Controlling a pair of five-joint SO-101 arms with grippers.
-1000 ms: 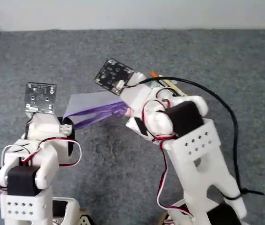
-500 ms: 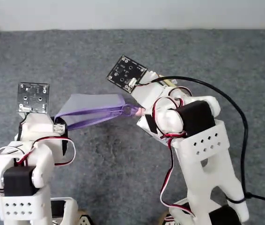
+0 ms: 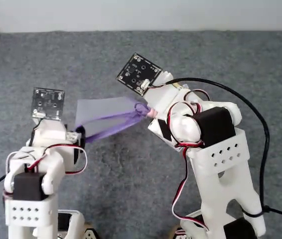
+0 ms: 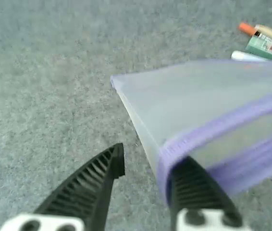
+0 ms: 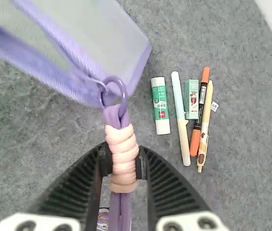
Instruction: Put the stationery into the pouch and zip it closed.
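High view: the translucent lilac pouch (image 3: 103, 108) with a purple zip band stretches between the two arms over the grey felt tabletop (image 3: 131, 184), the left gripper (image 3: 78, 133) at one end and the right gripper (image 3: 148, 110) at the other. The tabletop's far edge meets a pale wall. Open felt lies in front of and between the arms, and a black cable (image 3: 253, 124) loops beside the right arm. Left wrist view: the left gripper (image 4: 145, 178) stands partly open, and the pouch (image 4: 198, 101) rests its end corner against one finger without being pinched. Right wrist view: the right gripper (image 5: 121, 156) is clamped on the pink cord-wrapped zip pull (image 5: 121, 142), whose purple ring (image 5: 113, 91) joins the slider. The stationery lies loose on the felt just beside the pouch's end: a green-and-white glue stick (image 5: 160, 105), a pale mint pen (image 5: 180, 118), a small green box (image 5: 191, 98), an orange marker (image 5: 199, 113) and a cream pen (image 5: 204, 127). The step in hand is probably working the zip, with loading not yet begun. Next, the pouch's mouth needs spreading and one gripper needs freeing to collect items, keeping clear of that closely packed row.
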